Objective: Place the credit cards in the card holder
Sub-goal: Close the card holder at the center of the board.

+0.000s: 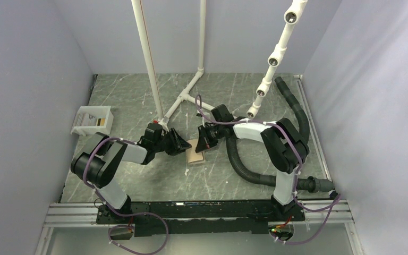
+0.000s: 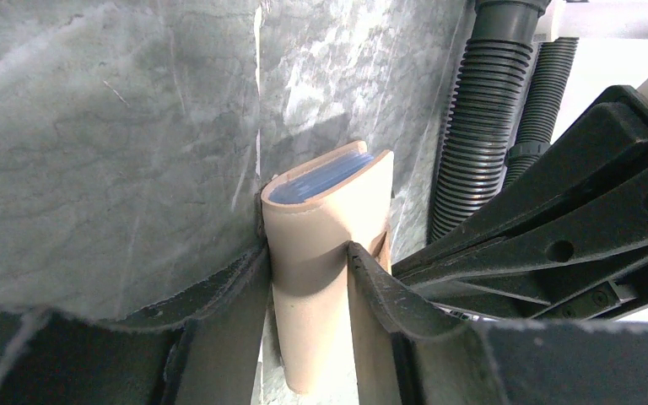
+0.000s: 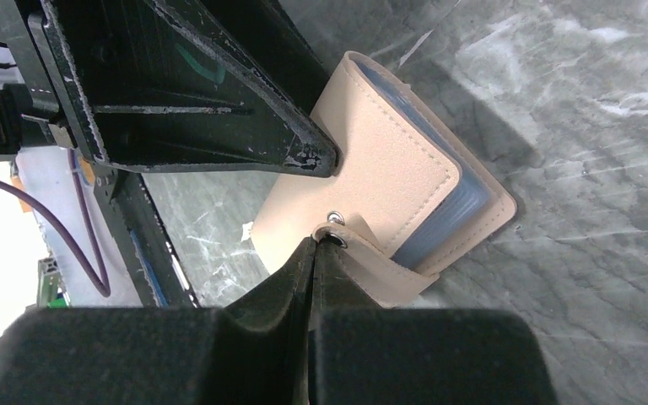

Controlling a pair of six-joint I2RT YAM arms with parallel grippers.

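The tan card holder point(image 1: 195, 155) lies on the marble table between my two grippers. In the left wrist view the card holder point(image 2: 329, 211) stands between my jaws, its bluish pocket point(image 2: 321, 177) showing at the far end. My left gripper point(image 2: 308, 249) presses it on both sides and also shows in the top view point(image 1: 176, 142). My right gripper point(image 3: 316, 240) is shut on the end of the holder's closing tab point(image 3: 380, 266), by the metal snap, and also shows in the top view point(image 1: 204, 139). The holder's cover point(image 3: 380, 169) is closed. I cannot make out any credit card.
A white tray point(image 1: 92, 121) with something dark and yellowish in it stands at the left edge. A black corrugated hose point(image 1: 244, 164) curves around the right arm. White pipes point(image 1: 186, 98) rise behind the grippers. The left gripper's fingers point(image 3: 219, 110) are on either side of the holder.
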